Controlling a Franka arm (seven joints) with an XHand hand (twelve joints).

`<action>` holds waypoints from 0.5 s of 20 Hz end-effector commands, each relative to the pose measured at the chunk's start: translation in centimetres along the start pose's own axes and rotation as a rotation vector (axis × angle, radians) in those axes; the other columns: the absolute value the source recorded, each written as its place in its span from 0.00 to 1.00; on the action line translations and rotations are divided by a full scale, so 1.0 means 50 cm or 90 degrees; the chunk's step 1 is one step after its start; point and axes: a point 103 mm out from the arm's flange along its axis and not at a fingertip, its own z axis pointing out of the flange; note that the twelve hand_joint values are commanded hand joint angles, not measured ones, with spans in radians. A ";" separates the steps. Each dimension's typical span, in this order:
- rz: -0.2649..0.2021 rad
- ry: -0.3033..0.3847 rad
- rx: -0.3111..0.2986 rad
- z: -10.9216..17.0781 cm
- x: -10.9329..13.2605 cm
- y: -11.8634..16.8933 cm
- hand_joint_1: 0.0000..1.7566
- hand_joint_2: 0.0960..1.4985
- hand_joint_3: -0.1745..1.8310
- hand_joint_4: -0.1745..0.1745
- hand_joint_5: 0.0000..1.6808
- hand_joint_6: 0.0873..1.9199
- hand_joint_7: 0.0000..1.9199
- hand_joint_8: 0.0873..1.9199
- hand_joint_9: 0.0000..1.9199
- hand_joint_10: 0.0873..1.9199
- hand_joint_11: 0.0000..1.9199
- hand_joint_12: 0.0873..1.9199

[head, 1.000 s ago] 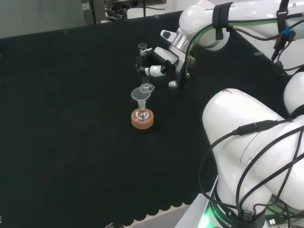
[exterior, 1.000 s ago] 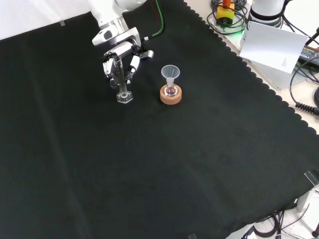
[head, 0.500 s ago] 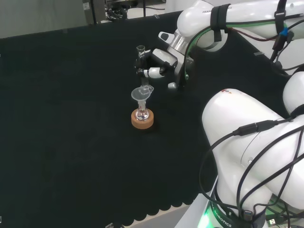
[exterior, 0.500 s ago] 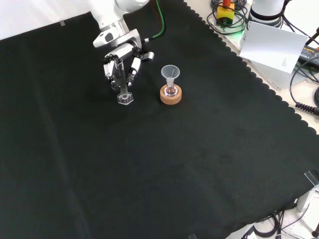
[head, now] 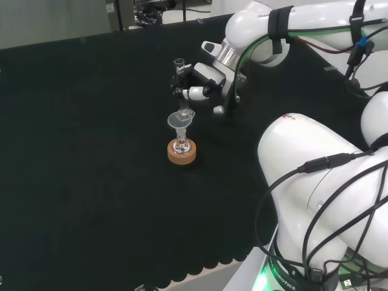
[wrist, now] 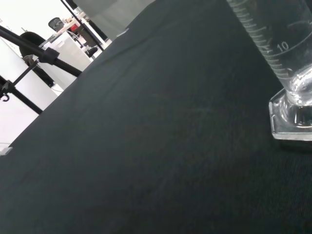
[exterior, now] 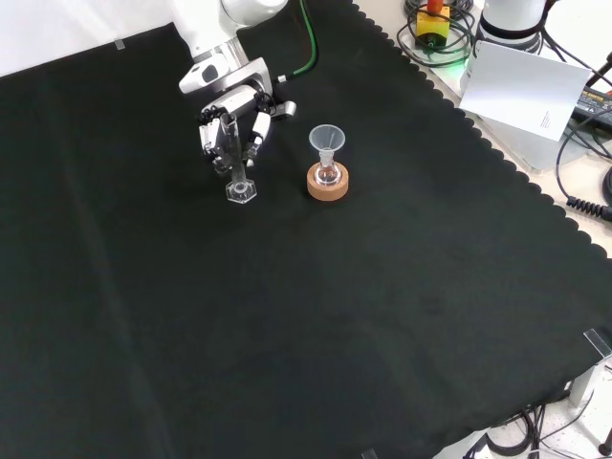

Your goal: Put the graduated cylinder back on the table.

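Hand (exterior: 229, 129), fingers curled round the graduated cylinder (exterior: 236, 163), has drifted slightly toward you in the front view; base sits near the cloth (exterior: 382, 316), so you can release soon

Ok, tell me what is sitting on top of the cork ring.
A small clear flask stands in the cork ring, with a clear funnel in its neck. A little reddish tint shows at the flask's bottom; how much liquid it holds cannot be told. The ring hides the flask's underside.
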 end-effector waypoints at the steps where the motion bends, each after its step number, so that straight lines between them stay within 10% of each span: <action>1: -0.010 0.020 0.019 0.006 -0.006 -0.002 0.60 0.79 0.09 0.37 0.49 0.63 0.46 0.27 0.66 0.00 0.55 0.46; 10: -0.007 0.052 0.047 0.009 -0.012 -0.013 0.55 0.75 0.02 0.45 0.45 0.32 0.39 0.27 0.60 0.00 0.44 0.52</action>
